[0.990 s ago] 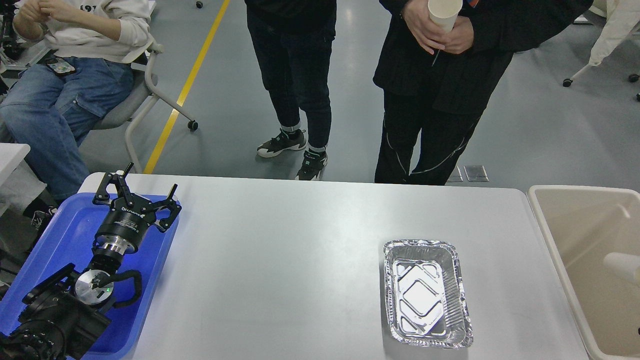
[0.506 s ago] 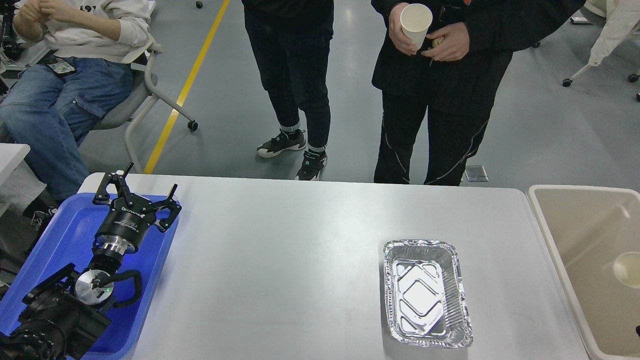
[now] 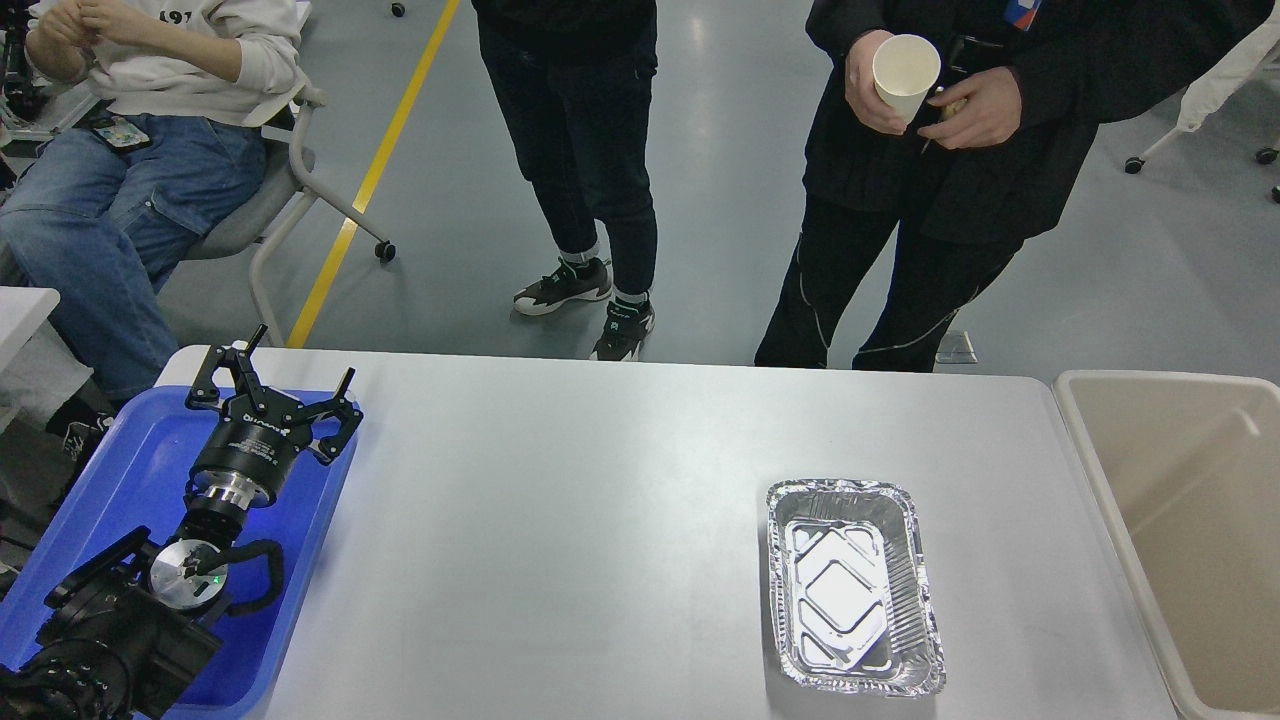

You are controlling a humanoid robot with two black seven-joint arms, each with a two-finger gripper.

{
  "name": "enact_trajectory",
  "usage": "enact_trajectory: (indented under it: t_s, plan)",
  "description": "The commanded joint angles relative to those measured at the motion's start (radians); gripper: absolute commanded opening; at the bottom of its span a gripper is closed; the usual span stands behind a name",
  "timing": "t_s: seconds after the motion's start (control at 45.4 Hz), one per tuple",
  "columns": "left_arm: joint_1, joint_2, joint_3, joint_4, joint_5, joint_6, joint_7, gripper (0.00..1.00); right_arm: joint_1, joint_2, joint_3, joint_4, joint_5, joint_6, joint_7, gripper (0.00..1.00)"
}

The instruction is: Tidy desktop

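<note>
Filling the lower frame, the wide light-grey rounded tabletop [image 3: 600, 520] carries a crinkled rectangular foil tray [image 3: 853, 587] at lower right, while my left tool [image 3: 283, 385] hangs spread, empty, over the blue plastic tray [image 3: 120, 470] at lower left.

A lab or test hall is suggested by the grey sealed floor [image 3: 720, 200], the yellow painted floor line [image 3: 372, 180], and the wheeled grey chair [image 3: 270, 215].

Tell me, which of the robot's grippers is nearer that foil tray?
Only the left gripper shows, open above the blue tray, far left of the foil tray. The right gripper is out of view, so I cannot compare.
</note>
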Motion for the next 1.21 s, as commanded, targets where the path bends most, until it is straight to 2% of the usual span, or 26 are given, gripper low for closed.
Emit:
enact_trajectory:
  t_s: [0.0,0.22,0.55,0.88,0.968,1.188]
  plan:
    - [0.000,0.000,0.000,0.000,-0.001,0.000,0.000,1.00,0.001,-0.027,0.014,0.002,0.002,0.012,-0.002,0.96]
    - [0.000,0.000,0.000,0.000,-0.001,0.000,0.000,1.00,0.050,-0.037,0.156,0.002,0.056,0.047,-0.004,0.97]
    - [0.000,0.002,0.000,0.000,-0.002,0.000,0.000,1.00,0.182,-0.051,0.175,0.002,0.062,0.056,-0.004,0.97]
    - [0.000,0.002,0.000,0.002,-0.004,0.000,-0.002,1.00,0.257,-0.100,0.215,0.025,0.068,0.122,-0.014,0.99]
    - [0.000,0.002,0.000,0.000,-0.002,0.000,-0.002,1.00,0.260,-0.129,0.309,0.123,0.064,0.122,-0.011,1.00]
    - [0.000,0.002,0.000,0.000,-0.002,0.000,0.000,1.00,0.127,-0.208,0.553,0.512,0.045,0.098,-0.004,1.00]
